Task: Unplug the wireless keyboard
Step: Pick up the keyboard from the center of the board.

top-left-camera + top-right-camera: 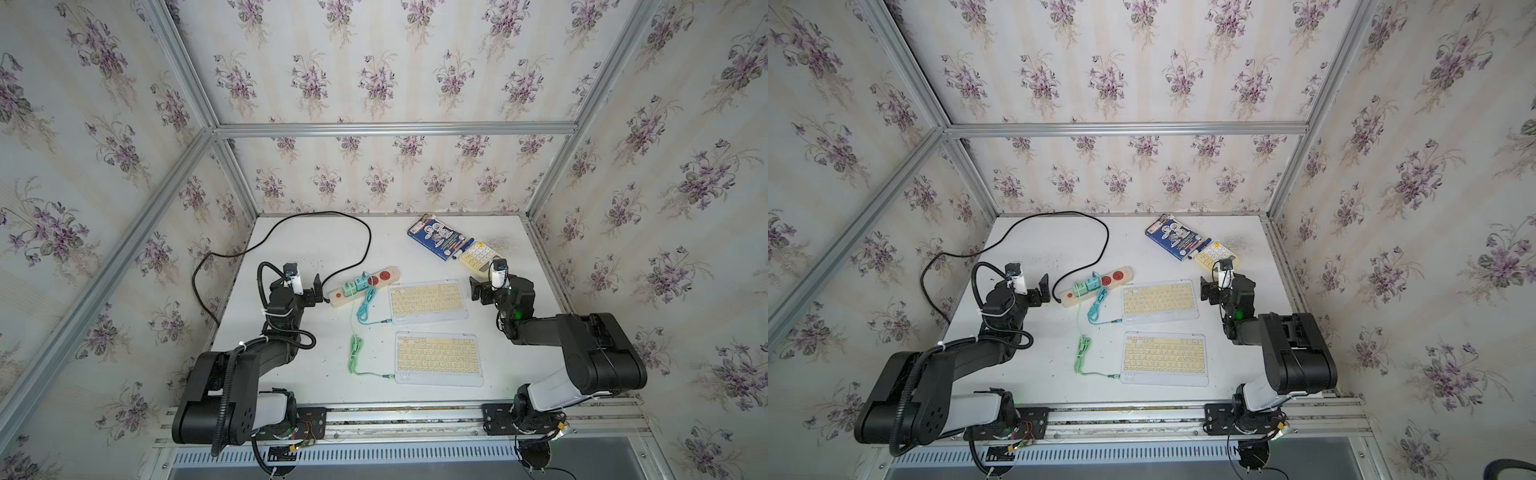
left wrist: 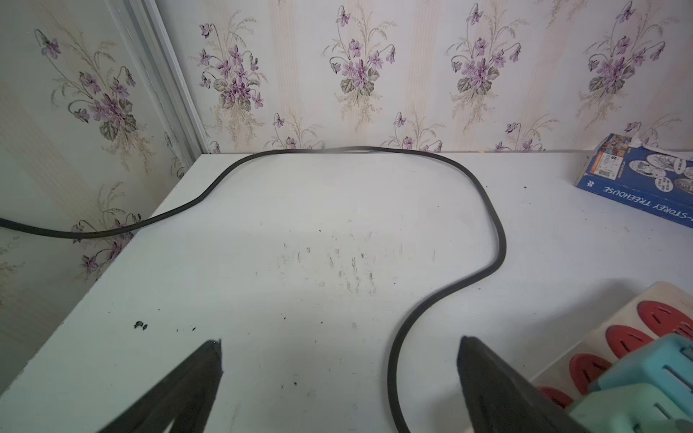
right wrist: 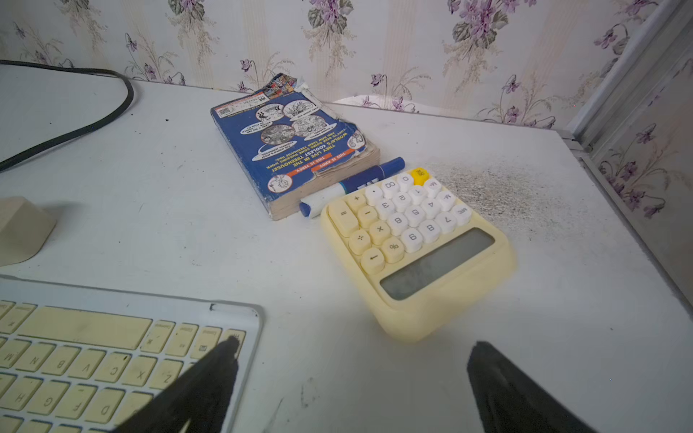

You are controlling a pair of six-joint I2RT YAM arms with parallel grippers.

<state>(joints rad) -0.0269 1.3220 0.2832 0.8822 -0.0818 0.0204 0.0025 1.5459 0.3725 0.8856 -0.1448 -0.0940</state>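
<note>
The left end effector stood wide open and held nothing in both top views, just beside one end of the cream plastic power strip with red sockets. The right end effector, equally spread and empty, hung beside the farther white wireless keyboard with cream keys. A teal cable ran from that keyboard to a teal charger cube on the strip. A green cable joined the nearer white wireless keyboard to a mint charger cube. Both cables were plugged in.

In the left wrist view, the open jaws framed the bare white tabletop and a curving black power cord.

In the right wrist view, one finger showed in front of the farther keyboard's corner. Beyond lay a pale yellow calculator, a blue marker and a worn blue paperback book.
</note>
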